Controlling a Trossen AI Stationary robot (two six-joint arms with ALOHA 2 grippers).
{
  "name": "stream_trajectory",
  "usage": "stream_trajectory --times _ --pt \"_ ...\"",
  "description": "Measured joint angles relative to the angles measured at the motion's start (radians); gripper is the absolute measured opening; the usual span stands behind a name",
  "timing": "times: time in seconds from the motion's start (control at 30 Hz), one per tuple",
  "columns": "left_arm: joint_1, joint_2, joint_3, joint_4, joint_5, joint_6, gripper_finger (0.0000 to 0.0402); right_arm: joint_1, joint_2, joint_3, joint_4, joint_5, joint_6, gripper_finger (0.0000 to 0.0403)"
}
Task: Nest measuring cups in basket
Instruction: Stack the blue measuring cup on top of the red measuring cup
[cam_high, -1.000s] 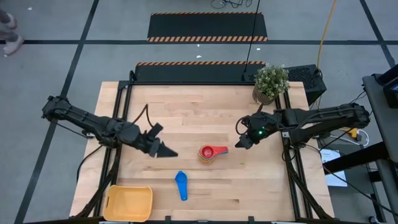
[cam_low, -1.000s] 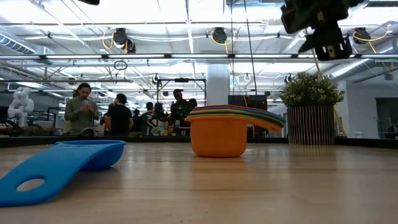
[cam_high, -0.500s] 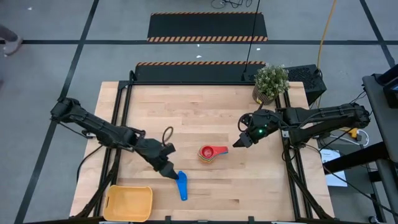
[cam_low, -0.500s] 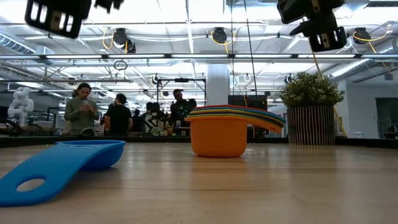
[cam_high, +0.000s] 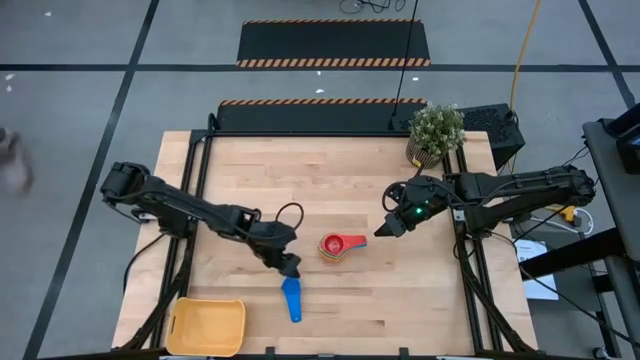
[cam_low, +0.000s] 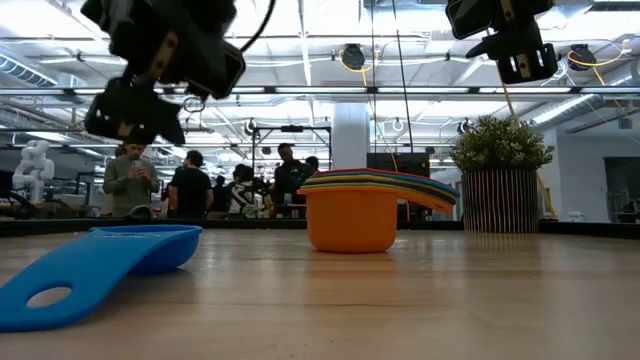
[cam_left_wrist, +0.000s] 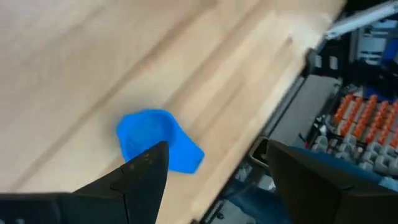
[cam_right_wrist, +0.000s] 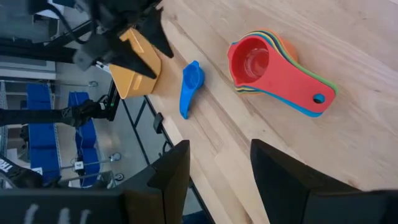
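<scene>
A lone blue measuring cup (cam_high: 291, 298) lies on the table near the front edge. Its bowl (cam_left_wrist: 146, 132) points to the far side and its handle to the near edge. My left gripper (cam_high: 288, 268) hangs open just above and beyond the bowl, tipped down toward it, touching nothing. A nested stack of cups (cam_high: 338, 246), red on top and orange at the bottom (cam_low: 352, 222), stands at the table's middle. My right gripper (cam_high: 385, 228) waits open, raised to the right of the stack. The yellow-orange basket (cam_high: 207, 327) sits at the near left corner.
A potted plant (cam_high: 436, 130) stands at the far right corner of the table. People stand in the room beyond the far edge (cam_low: 190, 180). Bare wood lies between the blue cup and the basket (cam_right_wrist: 140, 65).
My left gripper has swung from the table's left-middle toward the near edge and the right, sinking and tipping downward until it hangs over the blue cup's bowl. The cups and the basket have stayed where they were.
</scene>
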Motion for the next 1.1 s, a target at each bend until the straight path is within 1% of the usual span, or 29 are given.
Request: stream_trajectory --times 0.5,0.67,0.8,0.93,1.1 --pt "0.028 0.100 0.000 -0.019 0.000 0.110 0.0273 0.000 0.000 0.000 0.000 -0.001 -0.008 0.0162" --pt "0.040 0.152 0.000 -0.013 0.048 0.147 0.0273 0.000 0.000 0.000 0.002 -0.004 -0.008 0.0162" --pt "0.049 0.183 -0.001 -0.008 0.060 0.177 0.0273 0.000 0.000 0.000 0.005 -0.005 -0.008 0.0162" --pt "0.058 0.188 -0.001 -0.008 0.067 0.211 0.0273 0.000 0.000 0.000 0.008 -0.006 -0.008 0.0162" --pt "0.068 0.188 -0.001 -0.008 0.076 0.293 0.0273 0.000 0.000 0.000 0.008 -0.008 -0.008 0.0162"
